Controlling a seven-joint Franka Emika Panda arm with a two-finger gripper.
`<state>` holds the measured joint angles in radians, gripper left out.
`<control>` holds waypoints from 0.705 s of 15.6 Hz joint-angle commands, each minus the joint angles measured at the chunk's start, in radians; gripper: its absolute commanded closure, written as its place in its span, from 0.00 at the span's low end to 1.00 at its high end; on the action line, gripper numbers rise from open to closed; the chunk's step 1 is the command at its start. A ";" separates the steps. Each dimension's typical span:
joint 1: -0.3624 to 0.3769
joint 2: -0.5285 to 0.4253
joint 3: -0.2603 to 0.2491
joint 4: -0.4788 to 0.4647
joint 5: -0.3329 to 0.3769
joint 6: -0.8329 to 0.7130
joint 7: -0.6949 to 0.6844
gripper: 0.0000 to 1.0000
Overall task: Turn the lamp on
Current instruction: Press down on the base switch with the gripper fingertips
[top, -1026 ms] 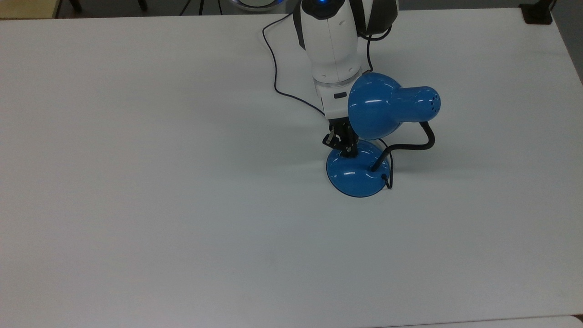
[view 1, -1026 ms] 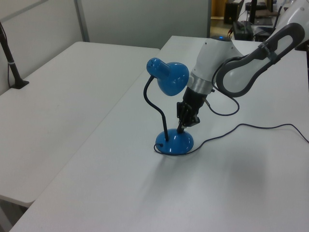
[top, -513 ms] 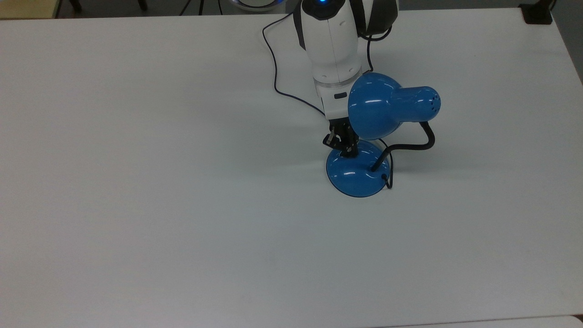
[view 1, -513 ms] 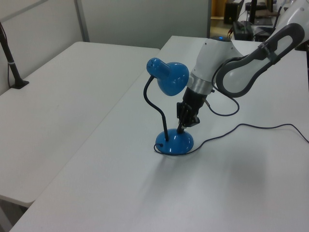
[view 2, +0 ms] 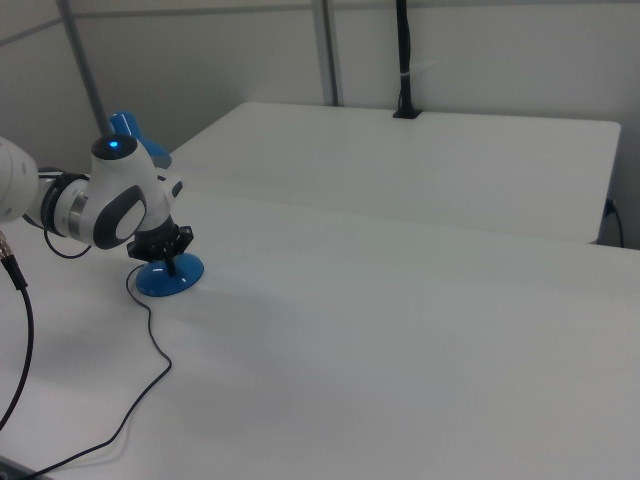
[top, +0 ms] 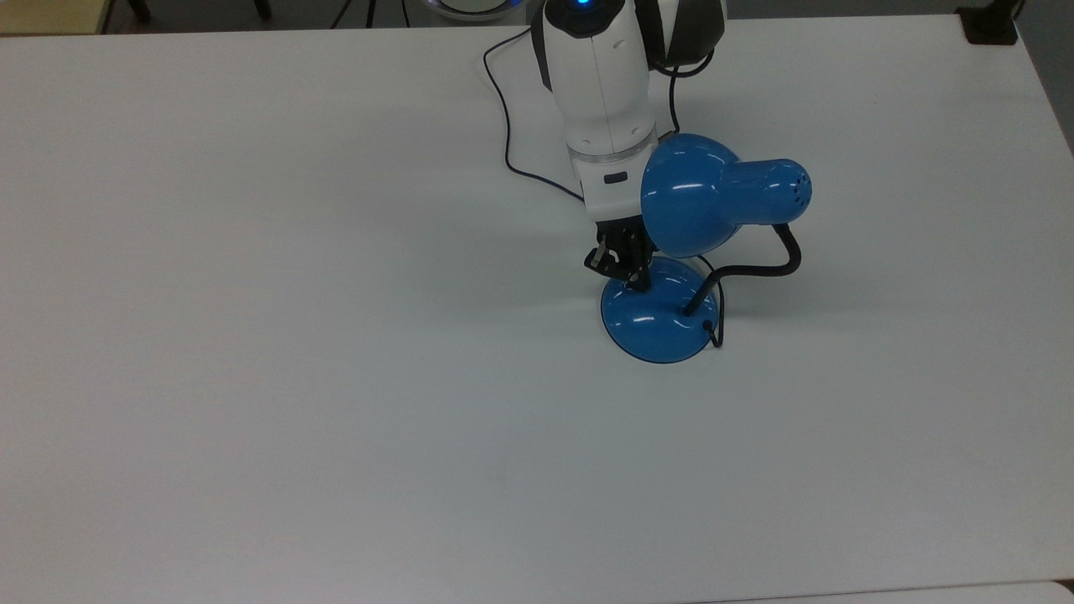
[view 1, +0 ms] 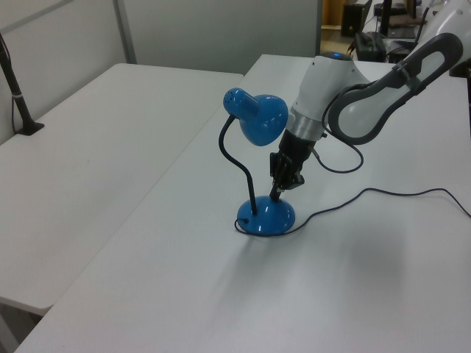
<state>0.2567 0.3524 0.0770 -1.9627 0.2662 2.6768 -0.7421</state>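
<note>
**A:** Where's the hand sitting on your feed right now?

**B:** I'm seeing it pointing down at the lamp, with its black fingertips resting at the edge of the round blue base, on the top view's upper left of the dome. In the left view the tip is coming down on the back of the base, a little right of its middle, just beside where the gooseneck is rising out of it.

**A:** Fingers open or closed?

**B:** Honestly I can't tell. They're looking bunched close together and they're not gripping anything, but I'm not calling it either way.

**A:** And the lamp itself?

**B:** It's standing upright on the white worktop, a bit to the top view's right of centre. The shade is hanging over the base and covering part of the hand's wrist in the top view. I'm not seeing any glow from it. The thin dark cord is trailing off across the worktop toward the left view's right. In the right view the arm is blocking most of the lamp, with the base poking out underneath.
</note>
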 commanded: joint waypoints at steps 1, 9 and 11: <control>-0.010 -0.018 0.009 -0.002 0.015 -0.041 -0.022 1.00; -0.008 0.011 0.020 0.002 0.010 -0.032 -0.029 1.00; -0.010 0.023 0.023 0.013 0.010 -0.031 -0.036 1.00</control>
<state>0.2547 0.3535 0.0791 -1.9627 0.2659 2.6730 -0.7452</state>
